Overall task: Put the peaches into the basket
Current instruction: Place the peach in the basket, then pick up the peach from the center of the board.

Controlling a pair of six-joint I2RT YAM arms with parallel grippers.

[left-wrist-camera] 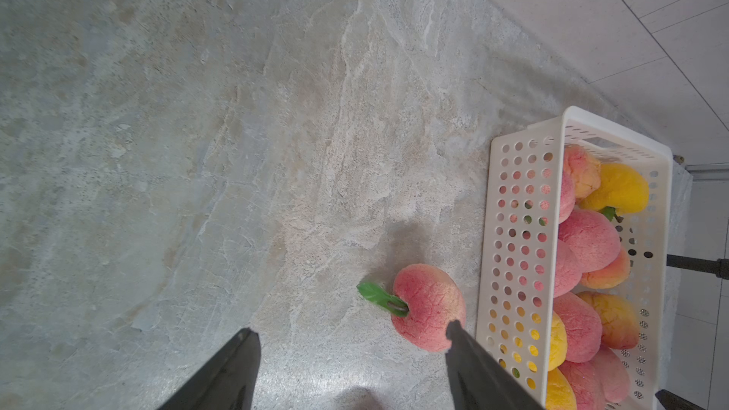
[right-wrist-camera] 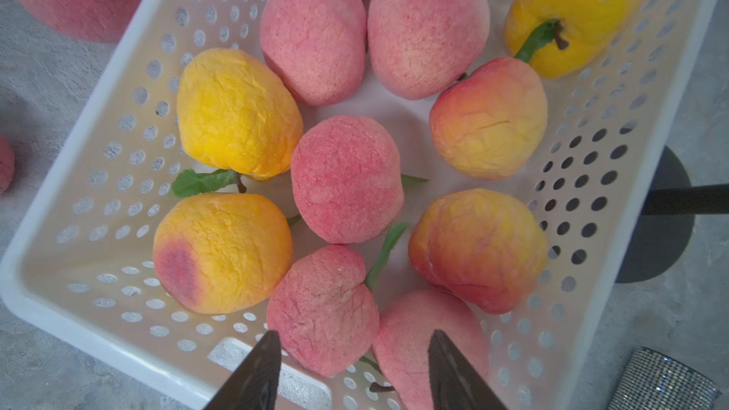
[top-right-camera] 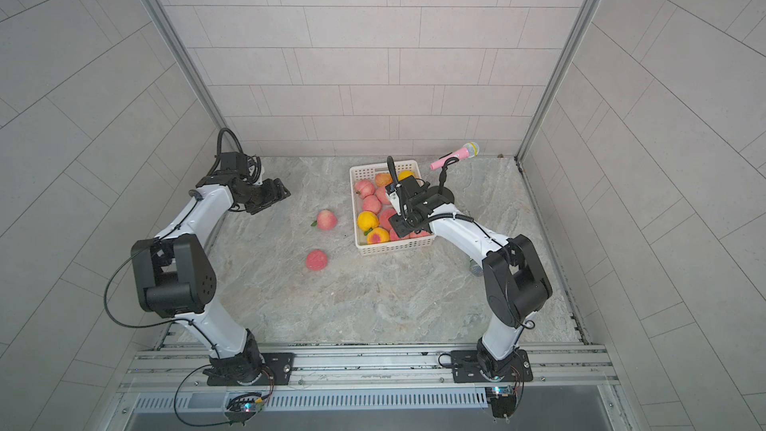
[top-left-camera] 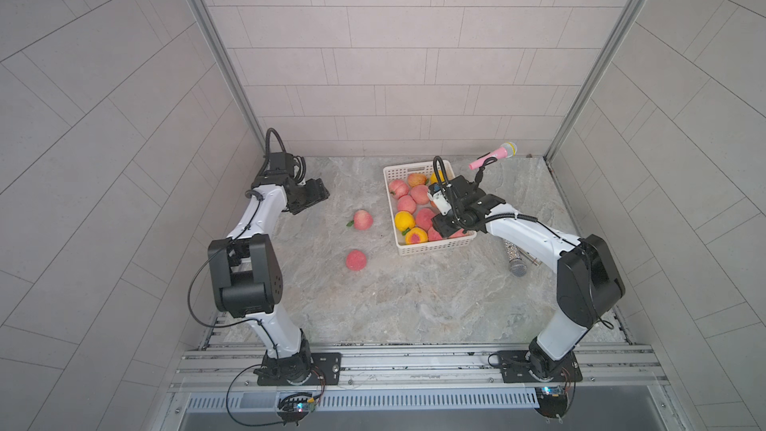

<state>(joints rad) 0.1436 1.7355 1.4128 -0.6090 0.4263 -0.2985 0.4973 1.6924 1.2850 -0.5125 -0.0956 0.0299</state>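
Pink, leaf-stemmed peach (top-left-camera: 363, 219) sits outside the basket (top-left-camera: 431, 245), nearer the left gripper (top-left-camera: 317, 196), jaws open and empty (the right gripper (right-wrist-camera: 353, 333), also parted, hovers over the basket).

Bright, soft light from above fills both top views evenly. A loose pink round fake peach (top-left-camera: 363, 219) casts only a short, faint shadow on the grey marbled stone tabletop (top-left-camera: 414, 304). Tile lines on the pale walls (top-left-camera: 103, 118) bow toward the frame's side edges. In its wrist view, the right gripper (right-wrist-camera: 354, 332) shows blurred black fingers (right-wrist-camera: 252, 376).
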